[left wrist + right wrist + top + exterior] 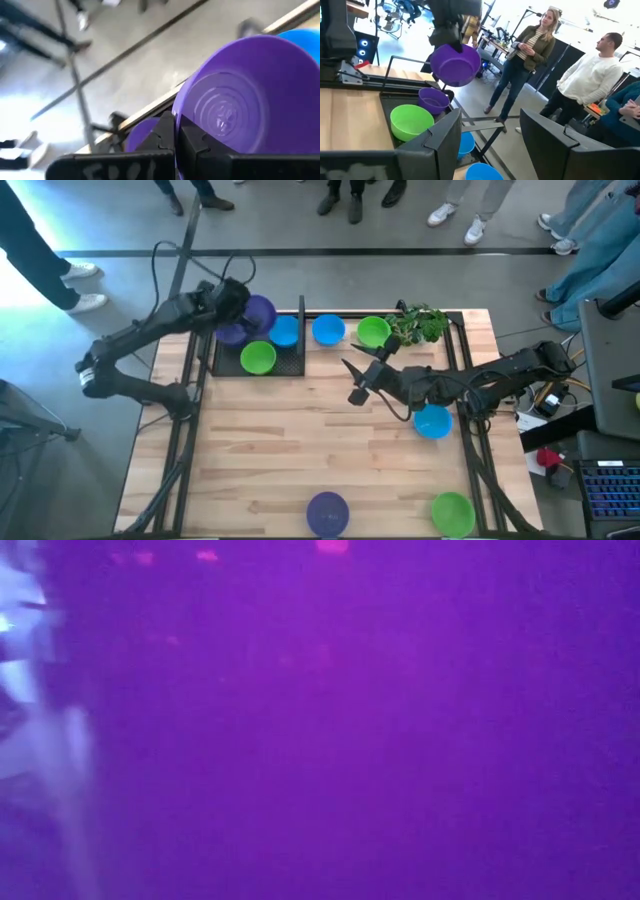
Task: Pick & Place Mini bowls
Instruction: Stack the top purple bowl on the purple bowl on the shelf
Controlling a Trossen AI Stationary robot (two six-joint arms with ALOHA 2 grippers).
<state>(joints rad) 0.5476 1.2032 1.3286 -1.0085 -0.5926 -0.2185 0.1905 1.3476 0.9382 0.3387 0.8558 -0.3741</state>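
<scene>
My left gripper [238,304] is shut on a purple mini bowl [260,312] above the black tray [300,370] at the table's far left. The tray holds a purple bowl [230,333], a blue bowl [285,331] and a green bowl [258,357]. A blue bowl [328,330] and a green bowl [372,332] stand on the wood beside the tray. My right gripper [353,381] is open and empty over the table's middle. A blue bowl [432,422] lies under the right arm. A purple bowl [327,512] and a green bowl [452,512] stand at the near edge. My left gripper pinches the purple bowl's rim [182,117] between its two fingers [167,132]. The fingers come from above, as the right wrist view [447,37] shows. The bowl hangs tilted below them, its ringed inside [225,112] toward the wrist camera, lifted clear over the tray's bowls.
A leafy green plant sprig [420,325] lies at the far right beside the green bowl. The low view is filled with purple [350,740]. People stand beyond the table's far edge [525,55]. Bare wood lies in the table's middle [290,440].
</scene>
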